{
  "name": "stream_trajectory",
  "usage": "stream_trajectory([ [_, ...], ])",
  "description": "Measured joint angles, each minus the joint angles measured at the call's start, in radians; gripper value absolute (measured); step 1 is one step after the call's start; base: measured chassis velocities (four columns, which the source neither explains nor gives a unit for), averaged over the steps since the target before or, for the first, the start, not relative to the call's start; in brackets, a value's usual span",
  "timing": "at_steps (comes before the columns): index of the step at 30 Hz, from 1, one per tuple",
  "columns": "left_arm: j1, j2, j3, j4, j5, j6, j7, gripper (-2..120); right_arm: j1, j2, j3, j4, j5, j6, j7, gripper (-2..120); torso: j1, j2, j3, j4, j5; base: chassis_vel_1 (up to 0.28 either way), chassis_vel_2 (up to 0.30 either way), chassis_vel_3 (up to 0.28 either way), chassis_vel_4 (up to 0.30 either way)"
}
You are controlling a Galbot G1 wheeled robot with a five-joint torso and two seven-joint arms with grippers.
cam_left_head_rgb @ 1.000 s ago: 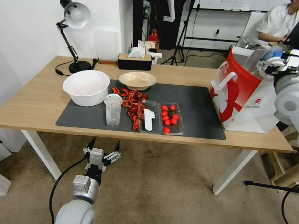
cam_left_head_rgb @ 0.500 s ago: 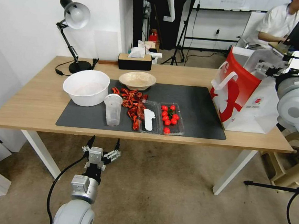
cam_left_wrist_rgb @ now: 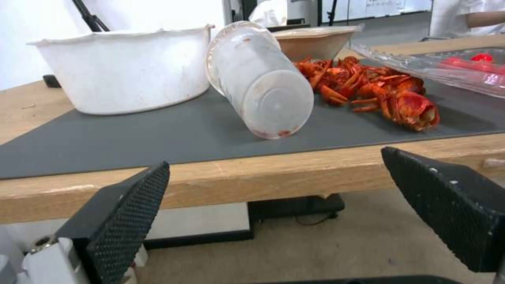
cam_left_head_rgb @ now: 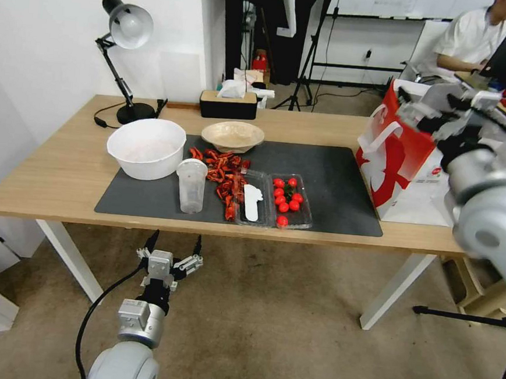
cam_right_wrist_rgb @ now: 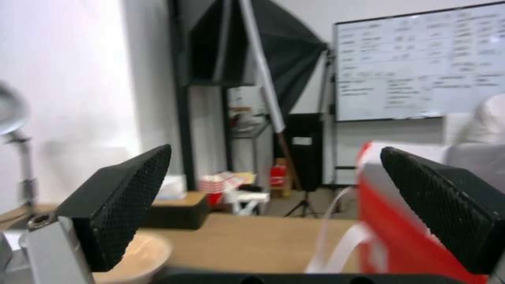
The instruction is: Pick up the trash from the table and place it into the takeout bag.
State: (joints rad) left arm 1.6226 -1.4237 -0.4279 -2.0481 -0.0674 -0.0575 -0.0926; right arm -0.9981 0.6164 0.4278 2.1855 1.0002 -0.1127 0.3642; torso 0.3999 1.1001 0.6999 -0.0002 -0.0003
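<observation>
On the table's dark mat stands a clear plastic cup, a piece of the trash, with a shallow beige bowl behind it. The white and red takeout bag stands at the table's right end. My right gripper hovers open and empty over the bag's top, facing the back of the room. My left gripper hangs open in front of the table's front edge, level with the cup.
A large white bowl sits left of the cup. Red crayfish shells lie beside a clear tray of cherry tomatoes. A desk lamp and a tissue box stand at the back.
The right gripper was already open over the bag one second ago. The right gripper has since swung left and turned toward the back of the room. The left arm barely moved.
</observation>
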Motion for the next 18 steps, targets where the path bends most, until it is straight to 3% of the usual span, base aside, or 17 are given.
stream_trajectory([
  [6,0.004,-0.005,-0.004,0.0,0.0,-0.005,0.0,100,-0.163,0.058,0.043,0.047,-0.067,0.019,-0.064,100,0.0,0.0,0.0,0.0003,0.0001,0.0,0.0,0.0,0.0],
  [13,0.004,0.0,-0.012,-0.001,-0.003,-0.012,0.001,100,-0.454,0.177,0.161,0.083,-0.232,0.107,-0.165,100,0.0,0.0,0.0,0.0004,0.0,0.0,0.0,0.0,0.0],
  [18,0.002,0.005,-0.014,0.0,-0.008,-0.014,0.001,100,-0.582,0.244,0.197,0.082,-0.302,0.164,-0.211,100,0.0,0.0,0.0,-0.0002,0.0003,0.0,0.0,0.0,0.0],
])
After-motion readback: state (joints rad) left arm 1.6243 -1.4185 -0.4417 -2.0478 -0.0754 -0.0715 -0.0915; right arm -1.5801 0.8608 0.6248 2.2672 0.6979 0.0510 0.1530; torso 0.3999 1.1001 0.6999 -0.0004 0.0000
